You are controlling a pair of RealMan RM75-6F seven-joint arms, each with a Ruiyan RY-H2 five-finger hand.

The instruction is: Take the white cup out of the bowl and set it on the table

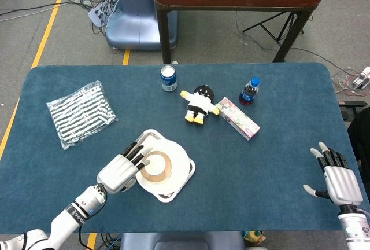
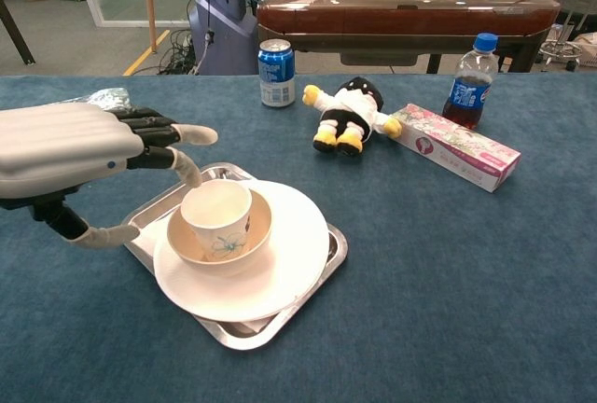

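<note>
Chest view, white cup (image 2: 217,215) upright in bowl (image 2: 250,239) (mouth up), left hand (image 2: 70,149) fingers spread, empty.

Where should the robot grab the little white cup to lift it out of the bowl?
Probably around the white cup's upper wall, which stands clear above the bowl's rim. The cup is upright, so the left hand, already open beside it, could close in from that side and lift straight up.
</note>
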